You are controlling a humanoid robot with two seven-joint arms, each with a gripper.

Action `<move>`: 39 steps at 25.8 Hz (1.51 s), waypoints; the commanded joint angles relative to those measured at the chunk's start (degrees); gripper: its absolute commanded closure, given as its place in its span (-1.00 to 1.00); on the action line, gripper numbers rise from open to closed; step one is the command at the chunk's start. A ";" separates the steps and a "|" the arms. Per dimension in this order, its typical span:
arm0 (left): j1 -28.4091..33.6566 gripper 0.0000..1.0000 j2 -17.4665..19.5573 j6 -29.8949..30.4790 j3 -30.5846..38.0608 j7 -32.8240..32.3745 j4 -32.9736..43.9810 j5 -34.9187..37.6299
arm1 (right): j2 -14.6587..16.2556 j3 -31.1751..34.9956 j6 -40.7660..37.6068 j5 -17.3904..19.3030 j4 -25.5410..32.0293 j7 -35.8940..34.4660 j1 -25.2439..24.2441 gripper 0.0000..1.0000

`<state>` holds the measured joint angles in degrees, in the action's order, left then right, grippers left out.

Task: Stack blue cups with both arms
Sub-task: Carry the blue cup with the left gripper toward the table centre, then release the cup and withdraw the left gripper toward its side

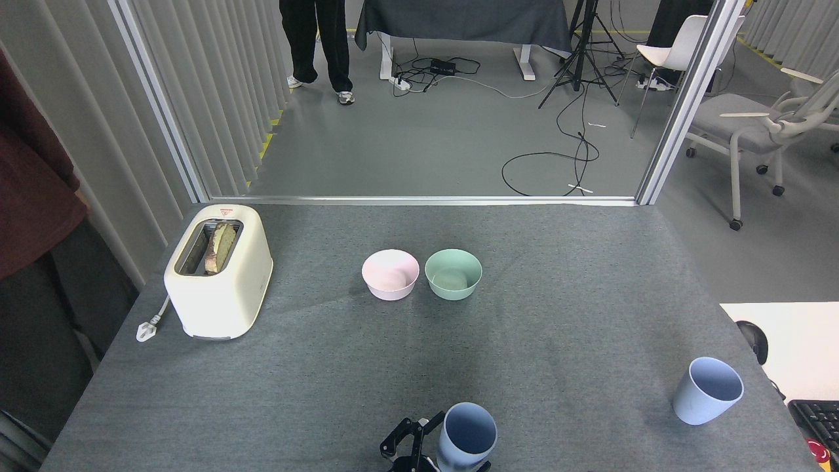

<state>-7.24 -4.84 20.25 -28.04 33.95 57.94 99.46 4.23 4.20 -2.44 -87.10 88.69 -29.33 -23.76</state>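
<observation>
One pale blue cup (467, 434) stands upright at the bottom edge of the head view, just right of centre. My left gripper (438, 456) is open around its lower part. Black fingers (401, 444) show to the cup's left, and the rest of the gripper is cut off by the frame edge. A second blue cup (706, 391) stands on the grey table (564, 328) at the near right, tilted slightly, with nothing touching it. My right arm is out of view.
A cream toaster (219, 270) holding bread sits at the left, its plug (147, 328) lying beside it. A pink bowl (390, 274) and a mint-green bowl (453, 274) stand mid-table. A person in dark red (33, 190) stands left of the table. A white desk with a keyboard (816, 419) adjoins the right.
</observation>
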 commanded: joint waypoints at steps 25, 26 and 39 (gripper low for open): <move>6.10 -1.00 10.47 0.67 18.98 2.52 4.19 -4.97 | 0.08 -0.25 -0.02 -0.09 0.08 -0.11 0.47 -1.00; 6.27 -1.00 10.99 0.76 20.74 2.52 4.37 -7.61 | -0.01 -0.25 -0.02 -0.09 0.08 -0.11 0.47 -1.00; 6.89 -1.00 15.92 -7.07 30.50 1.64 1.91 -25.11 | -0.36 5.73 3.85 1.85 -8.09 0.94 5.83 -1.00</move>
<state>-0.28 11.00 16.13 1.19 36.05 60.29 75.31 3.85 5.89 0.32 -86.58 85.38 -29.02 -21.11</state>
